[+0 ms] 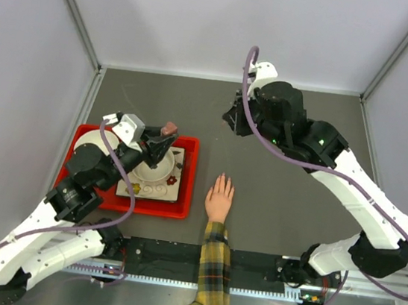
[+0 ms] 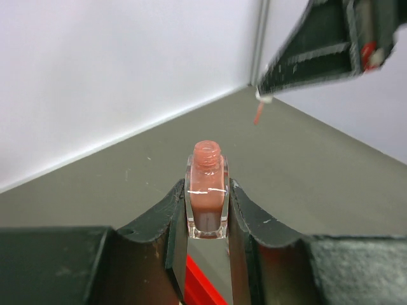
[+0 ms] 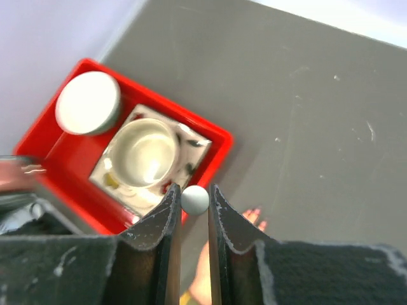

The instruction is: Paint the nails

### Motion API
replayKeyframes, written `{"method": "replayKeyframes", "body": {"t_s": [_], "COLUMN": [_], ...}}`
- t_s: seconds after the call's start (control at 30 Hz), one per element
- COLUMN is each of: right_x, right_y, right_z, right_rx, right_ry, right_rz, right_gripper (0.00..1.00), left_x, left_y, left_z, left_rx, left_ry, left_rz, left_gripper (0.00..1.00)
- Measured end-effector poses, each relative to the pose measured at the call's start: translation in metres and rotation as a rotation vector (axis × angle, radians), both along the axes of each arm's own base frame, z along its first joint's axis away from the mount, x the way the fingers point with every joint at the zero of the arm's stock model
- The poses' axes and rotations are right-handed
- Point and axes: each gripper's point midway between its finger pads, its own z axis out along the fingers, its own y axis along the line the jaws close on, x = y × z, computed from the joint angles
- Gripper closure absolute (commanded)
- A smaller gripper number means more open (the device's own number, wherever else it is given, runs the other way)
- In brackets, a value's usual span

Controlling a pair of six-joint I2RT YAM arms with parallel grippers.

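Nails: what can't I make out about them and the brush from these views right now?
Nails: top view, too small to tell painted from bare.
Hand: right wrist view, mostly behind the right gripper; only fingertips and a part by the sleeve show.
Brush: left wrist view, blurred; right wrist view, hidden under the white cap.
Bottle: left wrist view, the left gripper covers its sides.
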Motion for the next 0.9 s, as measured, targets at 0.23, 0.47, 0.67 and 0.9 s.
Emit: {"method": "replayKeyframes", "body": {"t_s": [0.23,0.47,0.67,0.9], "right_x": [0.037,0.041,0.047,0.056], "right_y": [-0.034,-0.032,-0.034,-0.037], "right_z": [-0.081,-0.143,-0.167,-0.203], "right_rx": [-0.083,-0.059,-0.047,-0.073], "right_ry": [0.072,0.171,0.234,0.344], "right_rz": [-0.066,-0.013,0.023,0.069], "right_gripper": [1.0,1.0,1.0,1.0], "left_x": [0.023,0.058,0.092,0.119], "left_y": [-0.002,-0.013,-0.031,-0.031], "left_z": [0.009,0.005,0.011,0.051], "left_rx": [-0.047,-0.039,0.0,-0.039], "left_ry": [-0.036,-0.049,0.001,-0.009], "left_rz": [0.075,0.163,0.216,0.322], "left_gripper": [1.0,1.0,1.0,1.0]}}
